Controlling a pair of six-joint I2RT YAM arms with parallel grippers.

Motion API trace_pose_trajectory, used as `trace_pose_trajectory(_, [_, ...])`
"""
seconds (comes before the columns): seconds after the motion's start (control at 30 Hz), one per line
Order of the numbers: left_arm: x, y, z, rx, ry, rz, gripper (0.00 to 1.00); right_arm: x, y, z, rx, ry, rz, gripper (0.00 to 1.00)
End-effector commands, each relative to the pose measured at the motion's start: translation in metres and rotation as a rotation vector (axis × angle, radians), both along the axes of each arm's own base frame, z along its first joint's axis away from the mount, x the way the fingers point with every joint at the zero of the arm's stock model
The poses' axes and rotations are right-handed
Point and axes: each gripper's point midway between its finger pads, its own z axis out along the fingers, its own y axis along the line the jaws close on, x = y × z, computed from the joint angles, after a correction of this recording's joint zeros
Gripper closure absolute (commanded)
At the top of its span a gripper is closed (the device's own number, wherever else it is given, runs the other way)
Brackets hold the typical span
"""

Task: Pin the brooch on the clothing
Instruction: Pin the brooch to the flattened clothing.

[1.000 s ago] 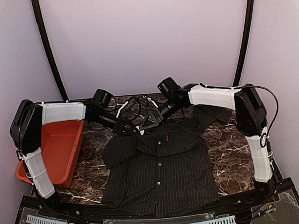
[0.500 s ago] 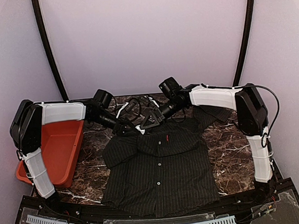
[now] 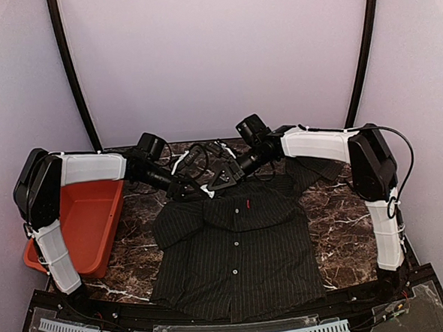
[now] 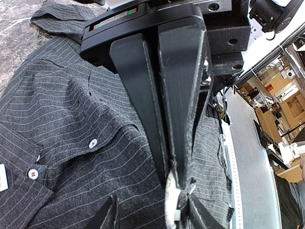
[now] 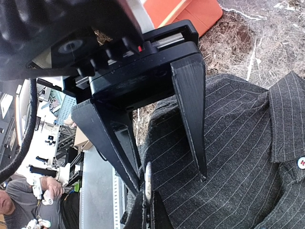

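Note:
The dark pinstriped shirt (image 3: 238, 248) lies spread flat on the marble table, collar at the far end; it also shows in the left wrist view (image 4: 71, 143) and the right wrist view (image 5: 238, 157). Both grippers meet above its far left shoulder. My right gripper is shut on the brooch (image 4: 170, 210), a small pale silver disc seen edge-on (image 5: 147, 183), held in the air above the shirt. My left gripper is open, its fingers straddling the brooch.
An orange bin (image 3: 89, 219) stands at the left edge of the table. Black cables (image 3: 198, 154) lie behind the grippers at the far edge. The shirt's right sleeve (image 3: 316, 168) reaches toward the back right under the right arm.
The right gripper has hardly moved. The left gripper and the shirt have hardly moved.

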Motion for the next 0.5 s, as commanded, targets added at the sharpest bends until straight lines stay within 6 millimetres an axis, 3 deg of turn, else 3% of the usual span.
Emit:
trace_pose_trajectory(0.0, [-0.0023,-0.0001,0.0096,-0.016,-0.031,0.002,0.54,-0.0126,0.0008,0.0336,0.093,-0.024,0.051,1.00])
trace_pose_trajectory(0.47, [-0.0046,-0.0006,0.0097,-0.035,-0.027,-0.008,0.54,-0.0148,-0.0007,0.0327,0.103,-0.015,0.061,1.00])
